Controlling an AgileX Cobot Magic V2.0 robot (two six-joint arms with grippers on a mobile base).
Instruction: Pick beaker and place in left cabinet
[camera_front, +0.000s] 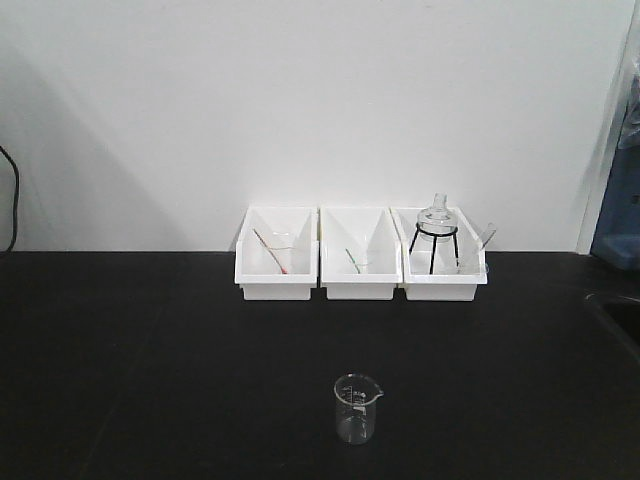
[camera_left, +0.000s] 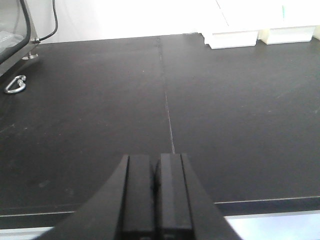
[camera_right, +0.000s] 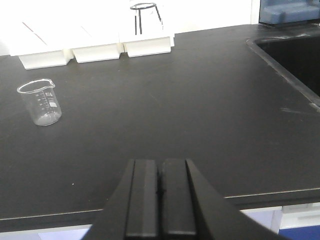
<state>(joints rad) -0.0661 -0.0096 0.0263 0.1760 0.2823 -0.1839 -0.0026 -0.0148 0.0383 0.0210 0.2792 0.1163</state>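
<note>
The beaker (camera_front: 357, 408) is a small clear glass cylinder with a spout and white marks, standing upright near the front of the black bench; it also shows in the right wrist view, the beaker (camera_right: 41, 102) far left. My right gripper (camera_right: 160, 165) is shut with nothing in it, low at the bench's front edge, well right of the beaker. My left gripper (camera_left: 155, 161) is shut too, empty, over the front edge. Neither gripper shows in the front view. The left cabinet is partly in view.
Three white bins (camera_front: 361, 255) line the back wall; the right one holds a stoppered flask on a black tripod (camera_front: 435, 235). A sunken sink edge (camera_right: 285, 57) lies at the right. A metal carabiner (camera_left: 15, 84) and a machine foot (camera_left: 31, 50) sit at the far left.
</note>
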